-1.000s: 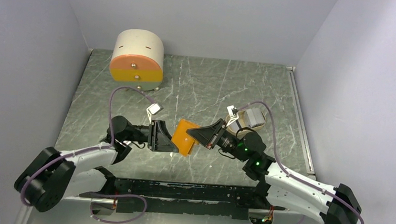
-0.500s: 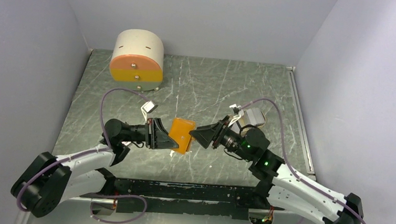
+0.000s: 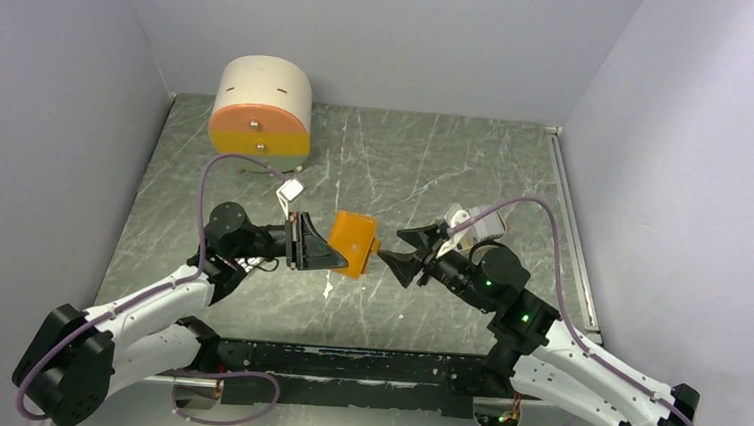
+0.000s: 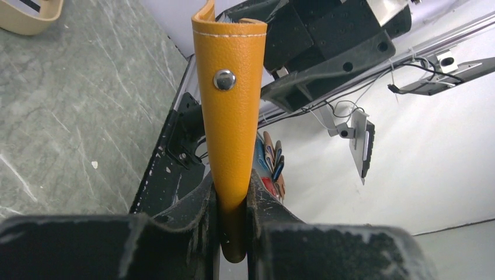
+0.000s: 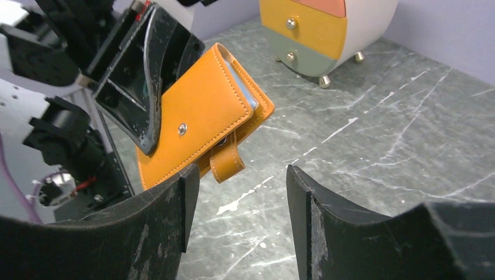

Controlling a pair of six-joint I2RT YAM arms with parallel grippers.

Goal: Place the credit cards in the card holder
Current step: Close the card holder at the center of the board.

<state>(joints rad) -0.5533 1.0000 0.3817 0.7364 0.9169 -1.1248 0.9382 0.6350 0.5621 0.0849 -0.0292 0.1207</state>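
Holder (image 3: 353, 239) was clamped at frame centre by left gripper (image 3: 333, 257); right gripper (image 3: 397, 259) jaws were spread wide, empty.

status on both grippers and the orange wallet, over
Left gripper shut on orange leather card holder, held aloft. Right gripper open, facing its snap tab. Round cream-and-orange drawer box far back, out of the way.
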